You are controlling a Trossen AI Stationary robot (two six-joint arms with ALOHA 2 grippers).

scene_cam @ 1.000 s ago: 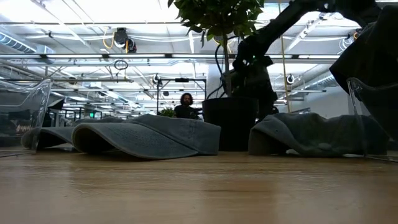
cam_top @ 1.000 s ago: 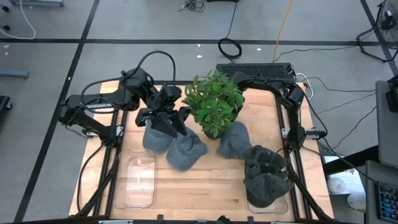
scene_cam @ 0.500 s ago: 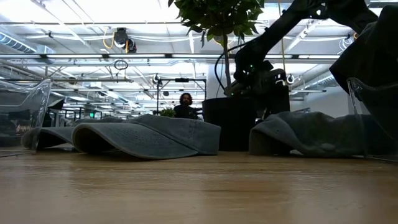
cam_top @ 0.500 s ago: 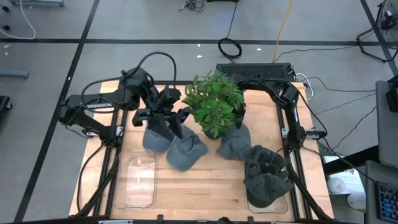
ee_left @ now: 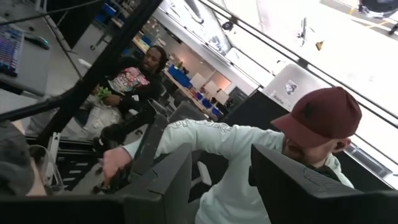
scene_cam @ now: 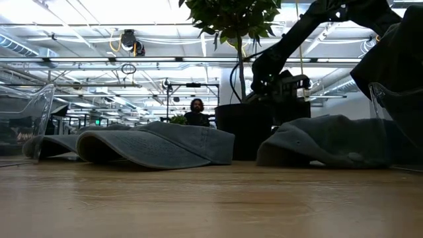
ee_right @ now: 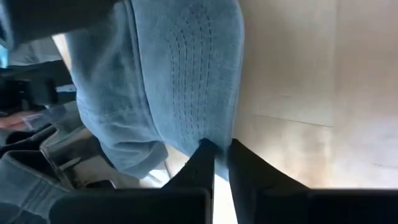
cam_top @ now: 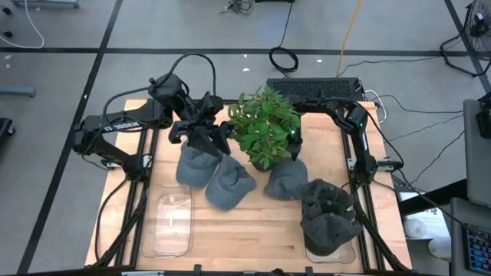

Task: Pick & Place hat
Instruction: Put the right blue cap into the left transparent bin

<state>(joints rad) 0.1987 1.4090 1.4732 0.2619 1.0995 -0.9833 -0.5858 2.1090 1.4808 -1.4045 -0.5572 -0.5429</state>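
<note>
Pinching the brim edge of the grey hat (ee_right: 180, 93): right gripper (ee_right: 221, 152) has its fingers drawn together on the stitched brim, cloth caught between the tips in the right wrist view. From above, right gripper (cam_top: 295, 147) sits at the far edge of that hat (cam_top: 285, 180), tucked beside the potted plant (cam_top: 265, 126). Hat lies on the table (cam_top: 253, 230) between plant and the clear bin (cam_top: 330, 249) on the right side, which already holds a stack of hats (cam_top: 330, 218).

Key relation: hat body stretches from the gripper toward the near edge and the right bin, brim end at the fingers, crown trailing. In the low view the hat (scene_cam: 330, 142) droops flat, so I'd judge a lift will let the crown hang and drag; needs height before swinging over the bin wall.

Left gripper (cam_top: 201, 132) hangs above the two other hats (cam_top: 215, 176) on the left side, fingers partly apart, gripping nothing; its camera looks out at people in the room. Right arm is clearly the nearer one for this hat.
</note>
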